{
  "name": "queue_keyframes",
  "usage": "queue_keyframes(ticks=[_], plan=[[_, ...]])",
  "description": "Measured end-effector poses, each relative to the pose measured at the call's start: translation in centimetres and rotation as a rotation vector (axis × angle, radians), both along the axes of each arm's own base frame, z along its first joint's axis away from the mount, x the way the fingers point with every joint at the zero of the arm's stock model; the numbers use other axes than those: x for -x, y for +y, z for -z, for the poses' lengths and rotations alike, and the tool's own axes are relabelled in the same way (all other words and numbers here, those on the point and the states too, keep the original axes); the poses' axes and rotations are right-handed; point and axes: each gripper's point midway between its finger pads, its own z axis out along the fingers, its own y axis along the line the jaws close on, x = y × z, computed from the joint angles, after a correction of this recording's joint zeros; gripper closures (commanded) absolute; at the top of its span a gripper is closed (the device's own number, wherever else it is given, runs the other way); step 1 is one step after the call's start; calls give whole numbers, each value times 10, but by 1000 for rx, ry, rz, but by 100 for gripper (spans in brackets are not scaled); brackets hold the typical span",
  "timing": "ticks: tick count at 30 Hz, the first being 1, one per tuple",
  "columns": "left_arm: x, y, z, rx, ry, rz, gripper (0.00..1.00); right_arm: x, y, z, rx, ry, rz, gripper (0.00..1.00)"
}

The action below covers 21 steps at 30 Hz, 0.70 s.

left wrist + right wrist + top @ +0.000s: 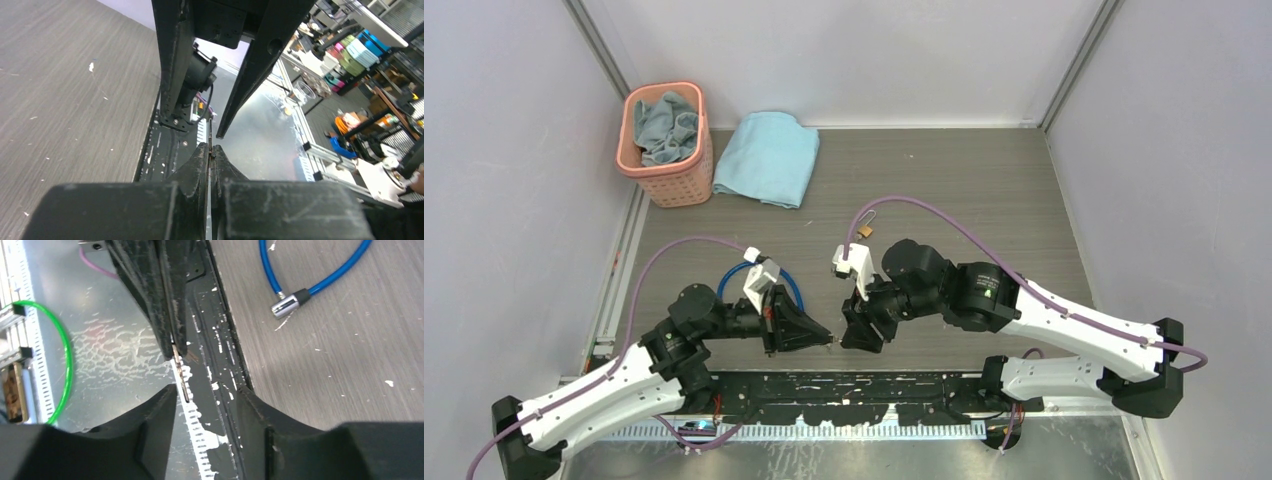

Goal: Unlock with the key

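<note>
Near edge: I see a black plate (874,398) with chipped paint running along the table front.
Left gripper (826,338): high over the near edge of the table, pointing right toward the other arm. The fingers (200,165) are pressed together, clamped on the key.
Key (181,374): a thin silvery strip, seen edge-on and sticking straight out from the left fingertips. Its free end reaches into the gap between the right fingers.
Right gripper (207,390): facing the left one, nearly tip to tip. The fingers (160,410) are spread apart, one on each side of the key. I cannot tell if either one touches it.
Cable (312,272): blue, lying looped on the wood table (984,190) just behind the left wrist. Its silver end (284,307) lies flat and free.
Padlock (864,231): small and brass, with a silver shackle. It sits on the table beyond the right wrist camera, well apart from the key and from both grippers.
Towel (767,157): light blue, folded, toward the far left of the table.
Basket (667,170): pink, in the far left corner just beside the towel, with a grey-blue cloth (667,125) bunched inside.
</note>
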Motion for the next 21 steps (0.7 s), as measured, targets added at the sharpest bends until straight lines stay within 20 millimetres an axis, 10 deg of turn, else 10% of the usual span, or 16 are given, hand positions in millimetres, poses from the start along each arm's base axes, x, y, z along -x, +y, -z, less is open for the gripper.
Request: queue_keyframes(ticks=[9, 16, 21], plan=[[-18, 13, -1, 9, -5, -152, 100, -28, -2, -7, -18, -72, 146, 18], [-45, 32, 12, -36, 32, -361, 100, -65, -9, -25, -85, -118, 353, 16], [-62, 49, 25, -79, 58, -503, 100, -98, -4, -3, -18, -97, 533, 17]])
